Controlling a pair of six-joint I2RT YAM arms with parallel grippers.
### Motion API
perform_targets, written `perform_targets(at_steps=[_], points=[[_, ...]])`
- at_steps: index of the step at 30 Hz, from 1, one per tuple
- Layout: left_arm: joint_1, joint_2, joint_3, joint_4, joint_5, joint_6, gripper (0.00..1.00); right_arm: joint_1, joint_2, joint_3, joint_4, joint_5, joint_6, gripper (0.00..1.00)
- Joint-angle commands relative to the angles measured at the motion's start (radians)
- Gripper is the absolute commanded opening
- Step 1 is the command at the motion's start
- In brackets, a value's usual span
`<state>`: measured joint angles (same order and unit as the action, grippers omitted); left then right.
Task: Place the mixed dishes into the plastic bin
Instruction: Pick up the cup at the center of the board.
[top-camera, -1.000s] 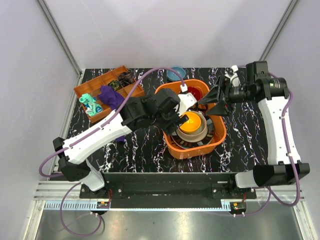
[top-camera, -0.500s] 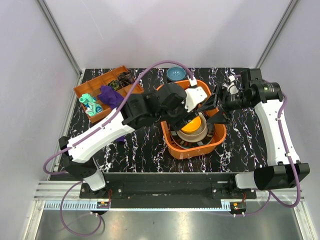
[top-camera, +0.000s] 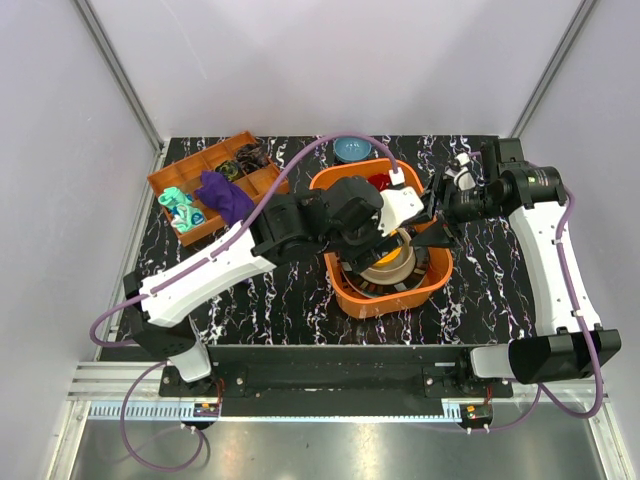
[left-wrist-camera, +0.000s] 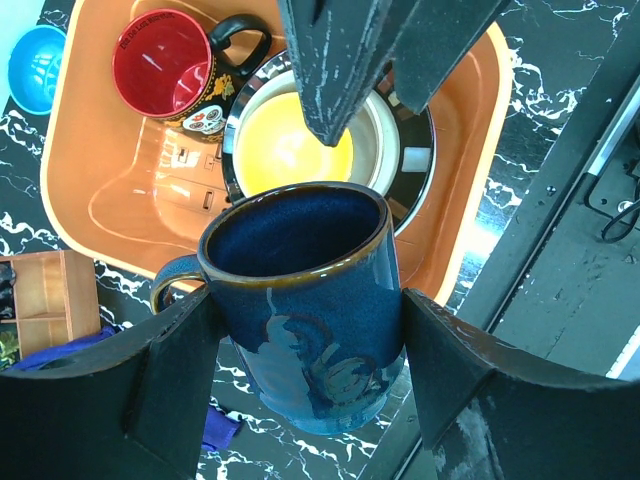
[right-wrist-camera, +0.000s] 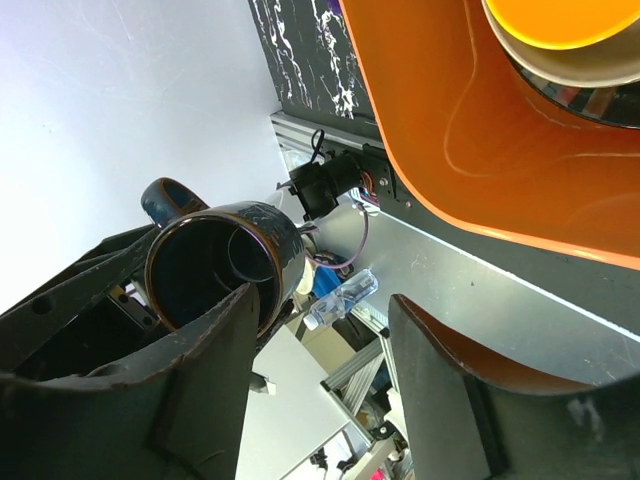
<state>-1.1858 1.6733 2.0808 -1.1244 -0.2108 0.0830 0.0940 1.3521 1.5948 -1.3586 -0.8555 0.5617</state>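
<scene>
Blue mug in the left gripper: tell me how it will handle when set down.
The blue mug, clamped by the left gripper, looks like thick glazed ceramic: probably rigid and fairly heavy for its size. Its glossy sides may slip between the fingers. Taller than wide, it could tip if landed on the yellow bowl in the plastic bin.

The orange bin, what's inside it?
A red mug and a yellow bowl nested in a beige bowl on a striped plate. Anything beneath the plate is covered.
</scene>
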Motion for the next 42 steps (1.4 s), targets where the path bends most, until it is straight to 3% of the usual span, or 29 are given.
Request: perform_targets(at_steps=[1,10,19,29,38,42], points=[[-0.009,-0.004,0.05,0.067,-0.025,0.023,0.0,0.016,-0.024,0.005,-0.102,-0.019,0.017,0.62],[-0.028,0.012,0.068,0.081,-0.021,0.023,0.0,0.044,-0.024,0.005,-0.073,-0.022,0.052,0.62],[-0.032,0.022,0.084,0.09,-0.022,0.032,0.0,0.064,-0.022,-0.015,-0.04,-0.034,0.073,0.49],[-0.037,0.031,0.097,0.094,-0.013,0.027,0.0,0.084,-0.008,-0.018,-0.004,-0.05,0.099,0.44],[-0.041,0.034,0.094,0.097,-0.019,0.026,0.0,0.095,0.002,-0.018,0.016,-0.06,0.11,0.33],[-0.041,0.034,0.094,0.098,-0.022,0.027,0.0,0.099,0.004,-0.019,0.021,-0.063,0.11,0.23]])
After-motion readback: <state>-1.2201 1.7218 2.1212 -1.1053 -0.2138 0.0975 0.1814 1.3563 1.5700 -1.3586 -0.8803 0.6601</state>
